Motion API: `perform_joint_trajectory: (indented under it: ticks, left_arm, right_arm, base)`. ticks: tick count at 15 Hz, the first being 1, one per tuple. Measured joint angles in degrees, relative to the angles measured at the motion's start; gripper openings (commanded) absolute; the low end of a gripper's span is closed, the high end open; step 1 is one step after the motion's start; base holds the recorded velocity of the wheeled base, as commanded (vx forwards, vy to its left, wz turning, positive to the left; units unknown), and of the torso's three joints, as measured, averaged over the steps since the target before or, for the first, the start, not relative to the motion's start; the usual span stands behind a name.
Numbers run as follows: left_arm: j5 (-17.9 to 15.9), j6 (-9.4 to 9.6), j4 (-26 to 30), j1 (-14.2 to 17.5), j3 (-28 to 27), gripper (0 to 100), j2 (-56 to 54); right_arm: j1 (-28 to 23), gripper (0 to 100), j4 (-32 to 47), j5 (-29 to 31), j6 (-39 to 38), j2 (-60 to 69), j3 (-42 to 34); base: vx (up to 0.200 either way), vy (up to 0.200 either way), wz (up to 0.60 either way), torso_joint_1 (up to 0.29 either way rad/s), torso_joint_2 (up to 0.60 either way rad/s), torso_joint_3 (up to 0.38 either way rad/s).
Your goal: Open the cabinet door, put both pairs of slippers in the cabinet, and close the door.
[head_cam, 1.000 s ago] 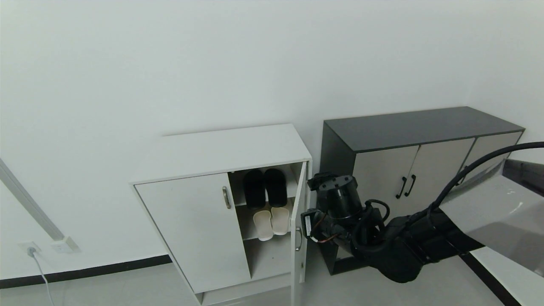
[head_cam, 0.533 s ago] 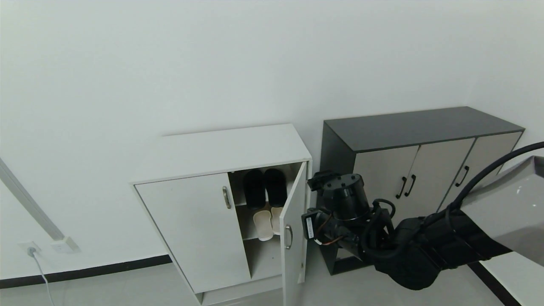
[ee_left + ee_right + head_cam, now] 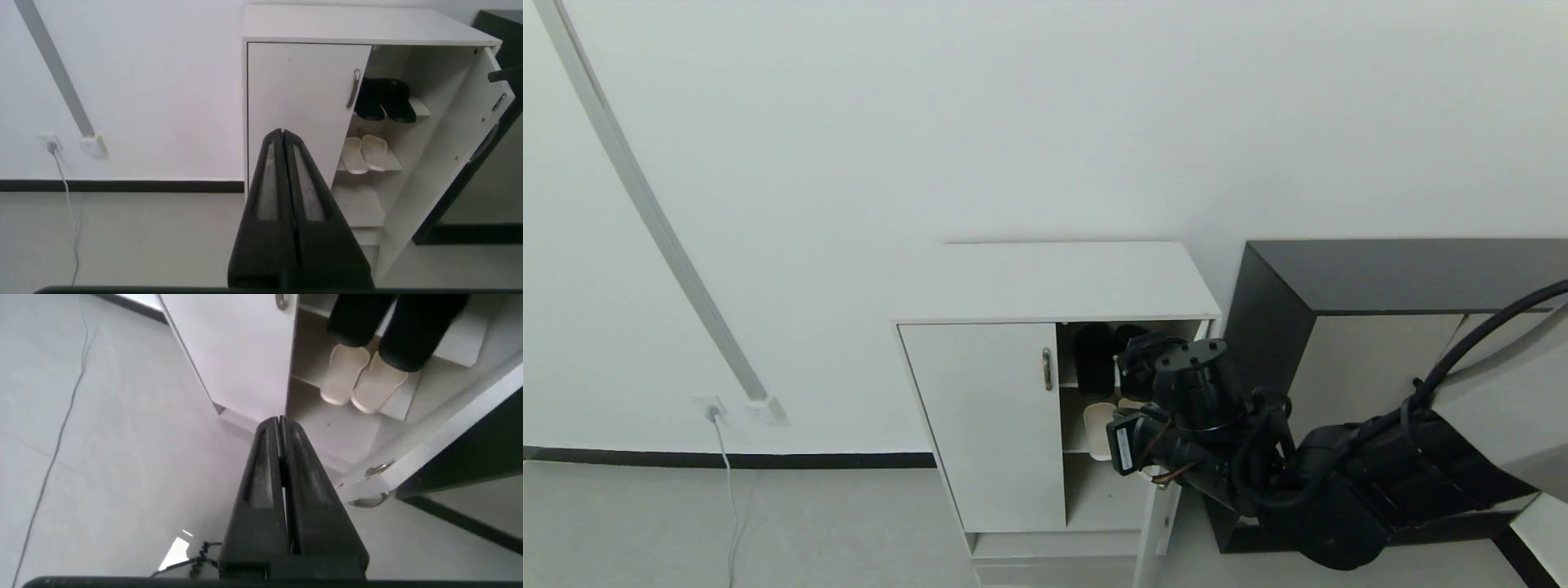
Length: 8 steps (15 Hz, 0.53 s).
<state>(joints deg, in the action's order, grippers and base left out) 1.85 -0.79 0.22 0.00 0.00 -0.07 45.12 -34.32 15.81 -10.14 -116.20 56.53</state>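
Note:
The white cabinet (image 3: 1054, 282) stands against the wall with its left door (image 3: 984, 416) shut and its right door (image 3: 1156, 523) swung out, seen edge-on. Inside, black slippers (image 3: 1094, 359) lie on the top shelf and cream slippers (image 3: 1098, 425) on the shelf below. My right arm's wrist (image 3: 1188, 392) hangs in front of the open compartment, beside the door. My right gripper (image 3: 282, 423) is shut and empty, above the floor before the cream slippers (image 3: 359, 371) and near the door handle (image 3: 376, 469). My left gripper (image 3: 282, 135) is shut and empty, well back from the cabinet (image 3: 359, 24).
A dark cabinet (image 3: 1405, 269) stands close on the right of the white one. A wall socket with a cable (image 3: 712, 407) and a slanting conduit strip (image 3: 645, 204) are on the left. Open grey floor (image 3: 727, 523) lies in front and to the left.
The head camera has moved: the cabinet now sits nearer the middle and is seen square-on. My right wrist now stands in front of the open compartment instead of right of the door.

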Motion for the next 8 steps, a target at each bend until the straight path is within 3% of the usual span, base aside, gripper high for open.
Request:
perform_joint_trajectory:
  ticks: [5,8]
  left_arm:
    - [-0.1,0.04,-0.1,0.1,0.0,0,0.0]
    - [0.0,0.01,0.0,0.0,0.0,0,0.0]
  right_arm:
    - [-0.5,0,-0.2,2.8,1.0,4.5,-6.0]
    - [-1.2,0,-0.1,3.0,1.4,8.6,-12.0]
  base:
    - [0.0,0.0,0.0,0.0,0.0,0.0]
    - [0.2,0.0,0.0,-0.002,0.0,0.001]
